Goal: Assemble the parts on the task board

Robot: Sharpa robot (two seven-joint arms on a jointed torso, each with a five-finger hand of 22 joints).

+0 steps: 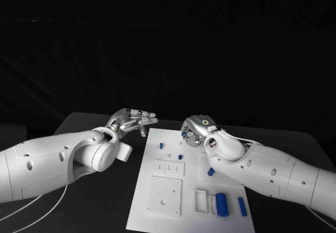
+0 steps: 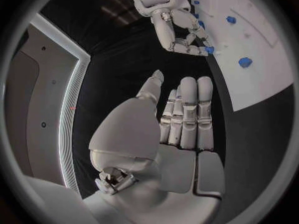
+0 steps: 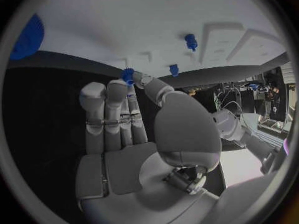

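At the far edge of the white plastic task board (image 1: 183,194), the right hand (image 1: 197,130) pinches a small blue knurled part (image 3: 128,75) (likely pick-up step). Left hand (image 1: 133,120) is empty, fingers extended. Next: seat it in its hole.

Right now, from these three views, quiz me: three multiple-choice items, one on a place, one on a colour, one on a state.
1. Where is the left hand?
A) over the black table, beside the far left corner of the task board
B) flat on the board's near edge
C) under the table

2. What colour are the parts, such as the large cylinder?
A) red
B) blue
C) green

3. What is the right hand doing?
A) lying flat, empty
B) pinching a small part in its fingers
C) gripping the board's edge

Answers:
1 A: it hovers off the board's corner.
2 B: every piece shows blue on white.
3 B: the wrist view shows the piece at its fingertips.
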